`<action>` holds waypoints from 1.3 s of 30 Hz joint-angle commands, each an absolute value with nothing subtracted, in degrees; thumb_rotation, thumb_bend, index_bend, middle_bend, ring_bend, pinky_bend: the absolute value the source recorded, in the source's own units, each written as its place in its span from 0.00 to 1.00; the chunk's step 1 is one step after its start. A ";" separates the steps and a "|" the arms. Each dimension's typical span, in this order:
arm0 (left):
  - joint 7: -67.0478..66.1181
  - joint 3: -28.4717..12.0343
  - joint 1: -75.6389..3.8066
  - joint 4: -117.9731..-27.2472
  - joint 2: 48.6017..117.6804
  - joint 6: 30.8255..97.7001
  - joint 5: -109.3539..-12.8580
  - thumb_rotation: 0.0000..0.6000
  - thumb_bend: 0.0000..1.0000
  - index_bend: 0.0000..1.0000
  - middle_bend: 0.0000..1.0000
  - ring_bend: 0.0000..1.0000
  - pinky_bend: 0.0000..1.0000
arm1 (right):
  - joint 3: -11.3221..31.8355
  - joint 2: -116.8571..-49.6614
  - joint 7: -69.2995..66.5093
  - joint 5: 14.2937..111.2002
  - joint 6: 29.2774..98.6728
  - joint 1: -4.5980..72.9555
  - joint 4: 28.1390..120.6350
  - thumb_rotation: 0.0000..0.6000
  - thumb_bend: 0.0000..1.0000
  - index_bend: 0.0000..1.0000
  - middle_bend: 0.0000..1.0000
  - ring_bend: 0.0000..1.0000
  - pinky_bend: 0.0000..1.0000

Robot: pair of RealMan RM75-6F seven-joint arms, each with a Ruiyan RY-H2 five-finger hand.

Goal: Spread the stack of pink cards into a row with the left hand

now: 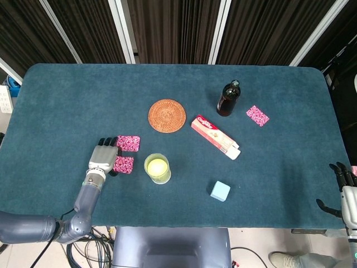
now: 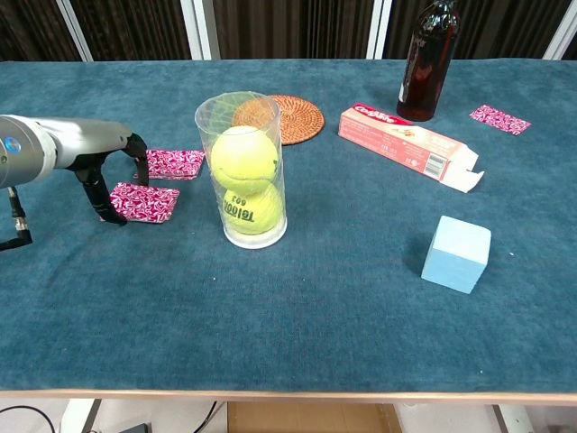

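Cards are what this job turns on, and two pink ones lie near the table's (image 1: 56,100) left front, just left of the cup (image 2: 243,171). Going by size, the table comes first: its blue cloth gives a fingertip the friction to drag a card sideways instead of lifting it. The left hand (image 1: 104,157) reaches in palm down, fingers pointing away from the robot, their dark tips (image 2: 106,200) lowered at the left edge of the near card (image 2: 144,202); it grasps nothing, and whether the tips press the card or only touch the cloth beside it I cannot tell. That pose, thumb and fingers astride the near card, suits pinching. The right hand (image 1: 346,192) waits at the table's far right front edge, fingers extended and holding nothing, clear of the work since the task names the other hand. The far card (image 2: 171,163) lies just beyond the near one, a small gap between them, so I judge the spreading is under way. A third card (image 1: 257,115) sits well apart, beside the bottle (image 1: 228,99).
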State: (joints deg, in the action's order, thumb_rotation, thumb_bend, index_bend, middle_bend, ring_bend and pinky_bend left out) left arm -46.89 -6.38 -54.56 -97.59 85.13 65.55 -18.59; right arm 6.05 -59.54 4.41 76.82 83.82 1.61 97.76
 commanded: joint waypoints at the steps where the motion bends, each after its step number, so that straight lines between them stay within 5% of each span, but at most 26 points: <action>1: -46.95 -6.44 -54.50 -97.57 85.15 65.61 -18.55 1.00 0.23 0.46 0.12 0.00 0.00 | 6.06 -59.51 4.36 76.79 83.81 1.61 97.76 1.00 0.17 0.11 0.08 0.15 0.19; 9: -46.40 -7.11 -54.06 -98.30 84.70 65.87 -19.20 1.00 0.31 0.49 0.13 0.00 0.00 | 6.02 -59.46 4.25 76.96 83.77 1.65 97.76 1.00 0.17 0.11 0.08 0.15 0.19; 25: -44.79 -8.21 -53.19 -100.01 82.72 65.41 -19.80 1.00 0.32 0.51 0.14 0.00 0.00 | 6.04 -59.43 4.17 76.83 83.76 1.63 97.79 1.00 0.17 0.11 0.08 0.15 0.20; 39: -44.42 -14.87 -58.42 -93.02 81.07 58.89 -15.58 1.00 0.32 0.52 0.14 0.00 0.00 | 6.08 -59.75 4.80 76.12 82.98 1.97 97.48 1.00 0.17 0.11 0.08 0.15 0.19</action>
State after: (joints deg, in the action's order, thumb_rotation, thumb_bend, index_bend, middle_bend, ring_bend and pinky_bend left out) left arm -44.85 -13.73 -57.41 -94.39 80.98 60.21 -16.58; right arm 6.07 -59.73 4.79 76.15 83.01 1.95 97.51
